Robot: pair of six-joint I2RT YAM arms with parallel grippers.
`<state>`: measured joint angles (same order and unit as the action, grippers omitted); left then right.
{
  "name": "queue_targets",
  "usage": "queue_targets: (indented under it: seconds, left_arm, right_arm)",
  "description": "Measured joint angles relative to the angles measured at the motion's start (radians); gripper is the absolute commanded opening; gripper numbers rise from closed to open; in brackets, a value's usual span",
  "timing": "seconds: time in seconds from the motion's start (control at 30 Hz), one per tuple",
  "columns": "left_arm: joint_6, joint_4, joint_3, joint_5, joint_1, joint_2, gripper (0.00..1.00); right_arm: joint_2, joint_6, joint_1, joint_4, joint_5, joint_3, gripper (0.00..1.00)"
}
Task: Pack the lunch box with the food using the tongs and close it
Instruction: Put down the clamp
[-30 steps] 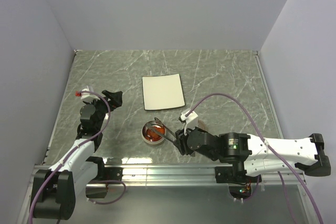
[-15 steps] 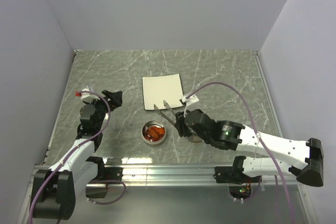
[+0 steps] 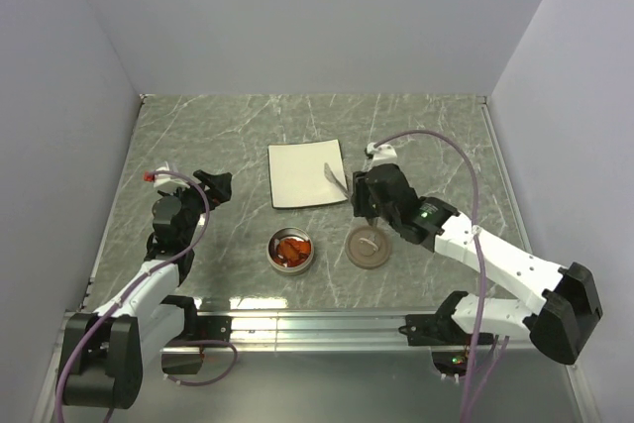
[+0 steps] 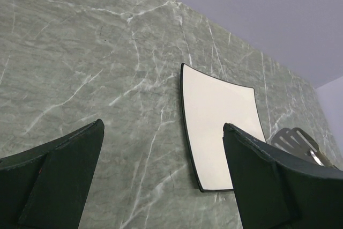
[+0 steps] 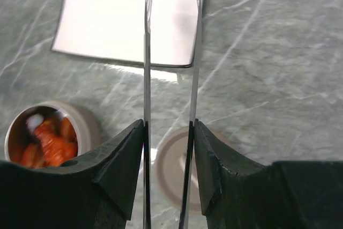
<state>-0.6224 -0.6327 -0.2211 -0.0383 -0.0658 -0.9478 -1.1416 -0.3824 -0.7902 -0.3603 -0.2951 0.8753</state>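
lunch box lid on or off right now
Off: the lunch box stands open with the food showing inside, and its lid lies flat beside it, apart.

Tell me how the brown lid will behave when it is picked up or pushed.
The lid lies flat on the table, so its rim probably gives little purchase; the small handle looks the surest grip. It seems thin, so likely light and prone to slide if pushed, not roll.
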Motion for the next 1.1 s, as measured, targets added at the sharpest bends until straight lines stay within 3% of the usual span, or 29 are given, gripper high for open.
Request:
queue_targets:
  seconds: [0.47,1.1]
  left_arm:
    - [0.000,-0.016,-0.004,-0.003,0.000,-0.051,1.00]
    - [0.000,-0.022,-0.004,-0.003,0.000,-0.042,1.00]
  right_arm:
    - [0.086,0.026,0.203,0.033,0.063,-0.089,0.49]
    - [-0.179,0.024,0.316,0.037,0.091,-0.079,0.49]
